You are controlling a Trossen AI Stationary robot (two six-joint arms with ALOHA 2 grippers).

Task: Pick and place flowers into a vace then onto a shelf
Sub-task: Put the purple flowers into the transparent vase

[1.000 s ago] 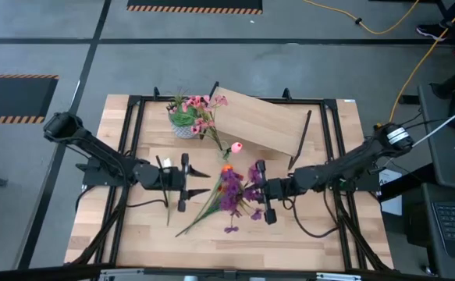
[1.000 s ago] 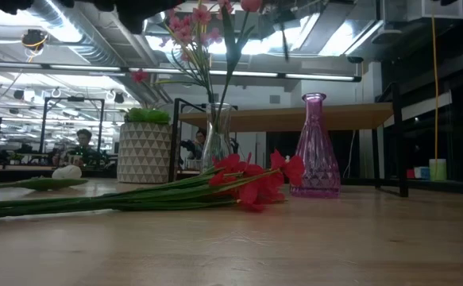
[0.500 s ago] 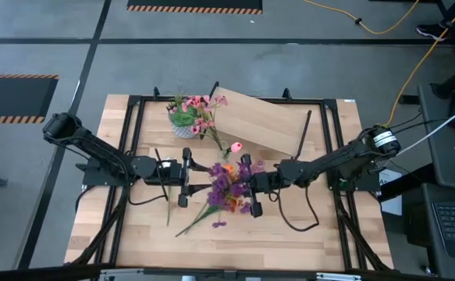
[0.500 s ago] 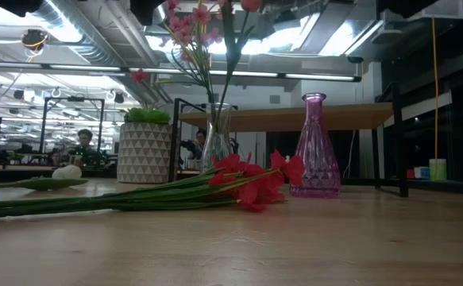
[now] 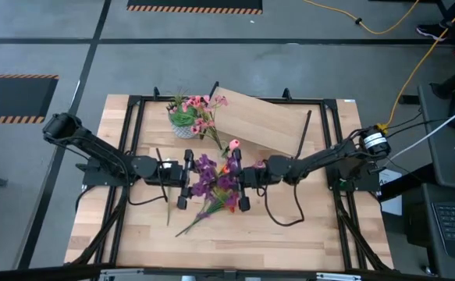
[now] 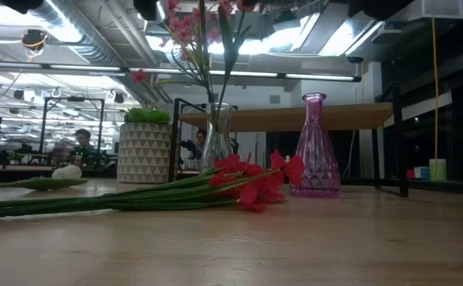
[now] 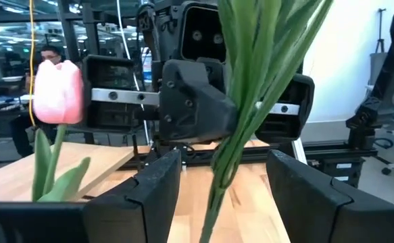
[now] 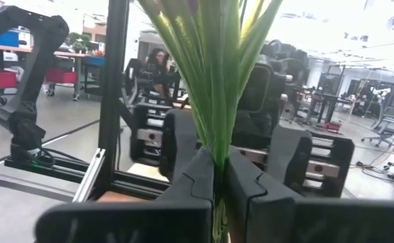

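Observation:
A bunch of purple flowers [image 5: 208, 175] with long green stems [image 7: 247, 101] stands upright over the middle of the table. My right gripper [image 5: 225, 181] [image 8: 218, 182] is shut on its stems. My left gripper [image 5: 202, 180] [image 7: 217, 196] faces it from the table's left, open, one finger on either side of the stems without touching them. A red-orange bunch [image 6: 251, 181] lies flat on the tabletop, its stems toward the near left. The shelf [image 5: 262, 121] stands at the far middle. A pink vase [image 6: 314, 147] stands on the table. My right gripper pinches the bundle of green stems [image 8: 218, 152] between its two fingers. The fingers lie level, coming from the table's right, across the stems. The bunch stands upright with its purple blooms above the fingers, lifted clear of the table.
A clear vase with pink flowers [image 6: 217, 139] and a green plant in a white pot [image 5: 183, 122] stand at the far left-middle. A pink tulip [image 5: 235, 146] stands beside the shelf. A white bloom [image 6: 66, 172] lies at the left. A black frame [image 5: 133, 148] rims the table.
My right gripper has carried the purple bunch toward the table's left, up to my left gripper. The stems now stand between the left fingers. The bunch has stayed upright and clear of the table.

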